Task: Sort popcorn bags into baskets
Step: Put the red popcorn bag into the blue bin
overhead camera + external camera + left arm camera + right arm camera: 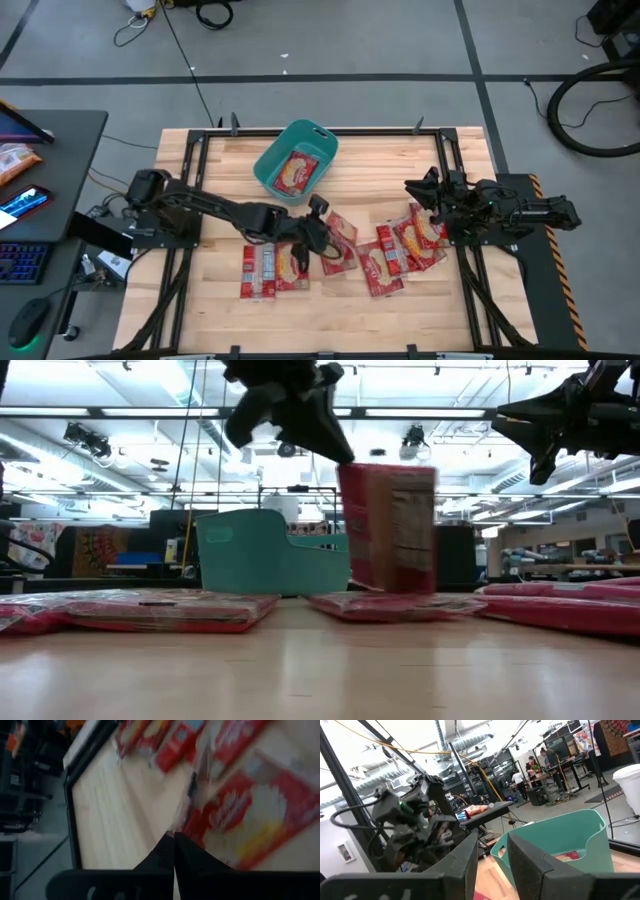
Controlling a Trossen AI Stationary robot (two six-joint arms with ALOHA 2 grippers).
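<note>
My left gripper (318, 232) is over the middle of the table, shut on one red popcorn bag (390, 530), which hangs below it. Several other red popcorn bags lie flat on the wood: a pair near the left (270, 270), some in the middle (380, 265) and some at the right (420, 238). The teal tub (295, 160) stands toward the far edge with one bag (293, 172) inside it. My right gripper (425, 190) is raised above the right-hand bags, open and holding nothing; in its wrist view its fingers (470, 865) point at the tub (560, 840). My left gripper (338, 452) pinches the bag between its two shut fingers at an upper corner (347, 468), coming from above and pointing down. The bag hangs upright below the fingers. Its lower edge (395, 588) is right above a lying bag; whether they touch I cannot tell.
Black metal rails run along the table's left and right sides (185, 190) (450, 160). Bare wood lies along the near edge (330, 320) and left of the tub (215, 170). A dark desk with a keyboard stands off the table's left (40, 200).
</note>
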